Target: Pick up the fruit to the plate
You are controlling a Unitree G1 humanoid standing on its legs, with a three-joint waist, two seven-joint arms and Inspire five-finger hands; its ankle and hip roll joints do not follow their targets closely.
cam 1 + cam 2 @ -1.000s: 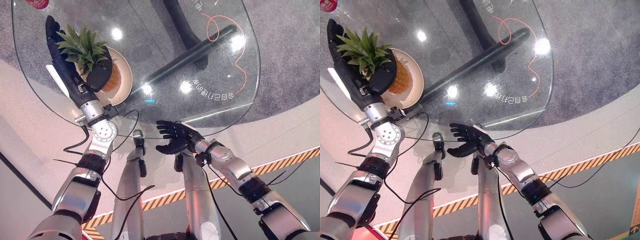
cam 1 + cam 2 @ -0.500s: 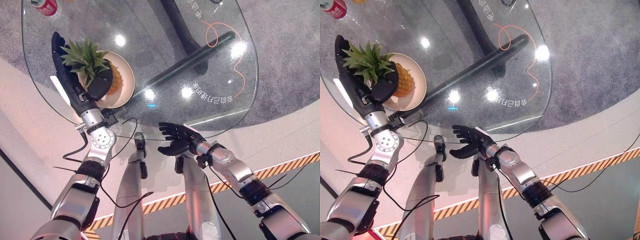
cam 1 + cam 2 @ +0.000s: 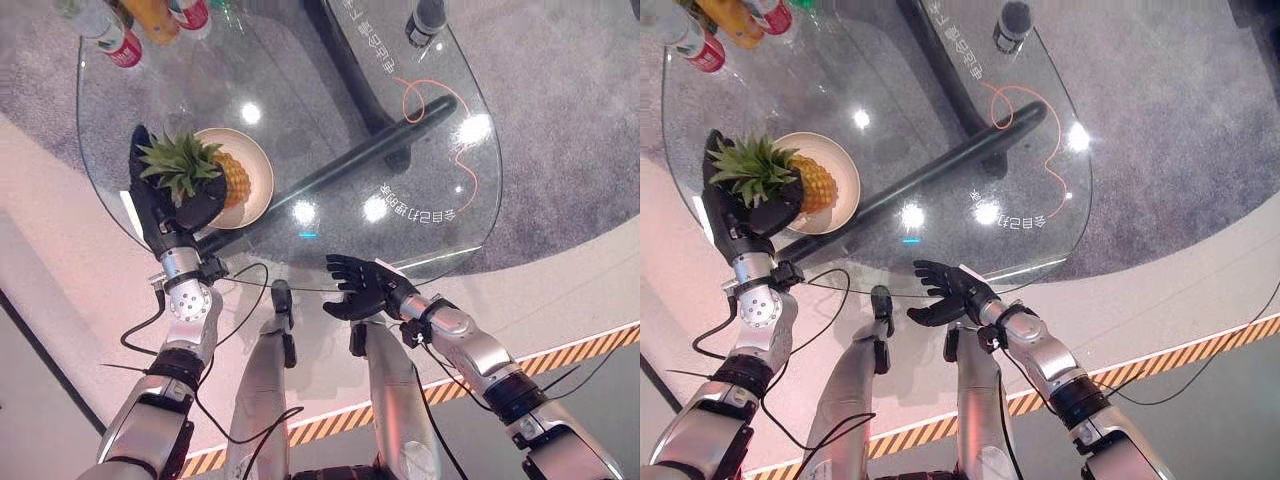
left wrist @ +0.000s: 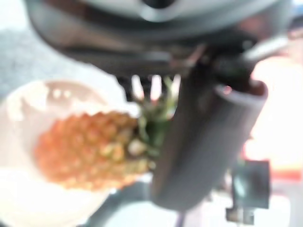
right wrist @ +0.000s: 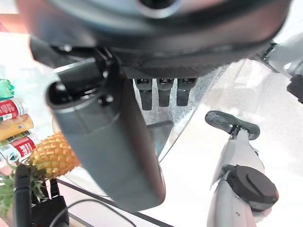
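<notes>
Left eye view: the left robot hand (image 3: 165, 205) sits at the near-left rim of the bench (image 3: 340, 120), its dark fingers and thumb spread open around the leafy crown of the pineapple (image 3: 232, 178). The fruit's body stands upright on the plate (image 3: 258, 165), crown pointing up. The left wrist view agrees: orange, knobbly rind resting on a pale dish, green leaves running into the open hand.

Judgement on progress: the placing looks nearly done. The fruit appears to rest on the plate; what seems left is drawing the arm clear without dragging the fruit off.

The right robot hand (image 3: 355, 288) hangs below the bench's near edge, fingers loosely spread, holding nothing.

Materials: the bench is clear glass, rounded in outline, glossy with light spots, with a dark base bar showing through it. The plate is round, cream, smooth and shallow. The pineapple's rind is rough and scaled, the leaves stiff and spiky. Bottles and cans (image 3: 150, 20) stand clustered at the far-left edge, well apart from the plate.
</notes>
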